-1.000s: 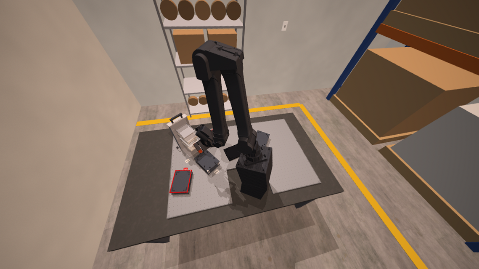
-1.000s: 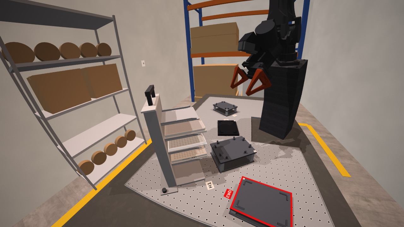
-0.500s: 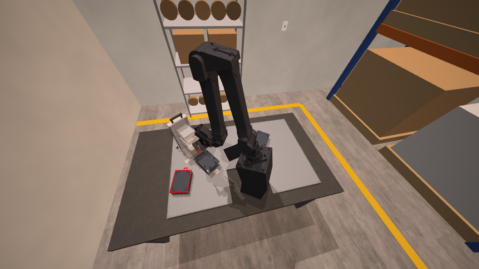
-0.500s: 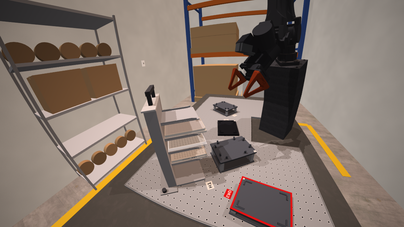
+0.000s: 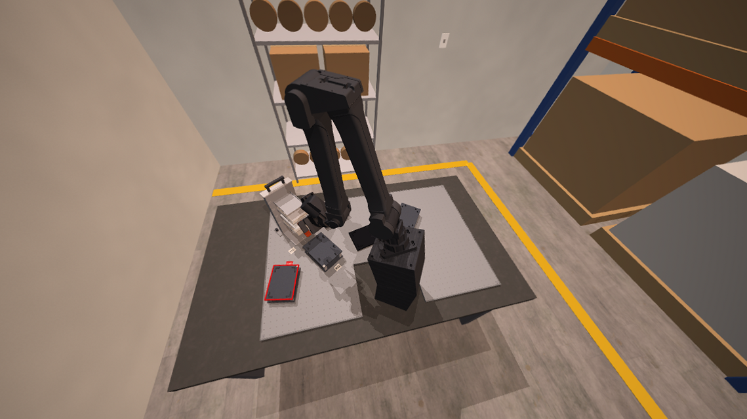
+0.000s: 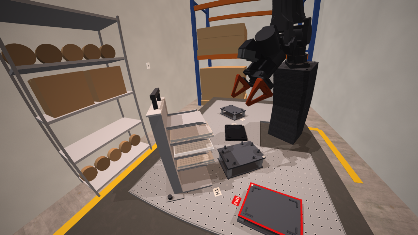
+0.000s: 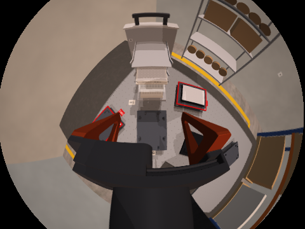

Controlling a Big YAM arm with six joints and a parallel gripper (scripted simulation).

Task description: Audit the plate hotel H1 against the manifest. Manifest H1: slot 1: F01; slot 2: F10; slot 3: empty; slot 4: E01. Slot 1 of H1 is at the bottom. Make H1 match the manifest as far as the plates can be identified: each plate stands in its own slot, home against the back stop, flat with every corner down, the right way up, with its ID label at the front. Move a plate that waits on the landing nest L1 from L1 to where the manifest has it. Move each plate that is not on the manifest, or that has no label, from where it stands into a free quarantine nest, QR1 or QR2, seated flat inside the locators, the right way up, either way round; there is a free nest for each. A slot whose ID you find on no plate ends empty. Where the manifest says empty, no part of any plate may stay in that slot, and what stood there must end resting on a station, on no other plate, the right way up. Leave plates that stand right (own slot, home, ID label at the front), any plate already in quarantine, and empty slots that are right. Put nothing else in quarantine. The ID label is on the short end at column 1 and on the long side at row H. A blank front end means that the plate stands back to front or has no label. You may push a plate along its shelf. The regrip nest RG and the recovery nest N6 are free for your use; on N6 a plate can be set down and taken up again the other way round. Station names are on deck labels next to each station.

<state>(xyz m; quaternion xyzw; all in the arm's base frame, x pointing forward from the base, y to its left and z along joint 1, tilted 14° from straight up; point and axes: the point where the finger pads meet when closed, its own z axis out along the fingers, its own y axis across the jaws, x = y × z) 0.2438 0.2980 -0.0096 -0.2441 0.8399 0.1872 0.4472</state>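
The gripper [image 6: 253, 91] hangs high above the deck with its orange fingers [image 6: 259, 92] spread wide and nothing between them. In the wrist view the plate hotel H1 [image 7: 151, 40] lies dead ahead at 12 o'clock, its open front facing the hand, so the plates' [image 6: 191, 133] long axes run straight along the line of approach. A raised dark nest [image 6: 240, 157] sits between hand and hotel, just in front of the shelves. QR2 [image 6: 270, 209], red-rimmed, lies at about 10 o'clock; another red-rimmed nest [image 7: 192, 97] carrying a pale plate lies at 1 o'clock. I judge a level entry must pass above the nest's pegs.
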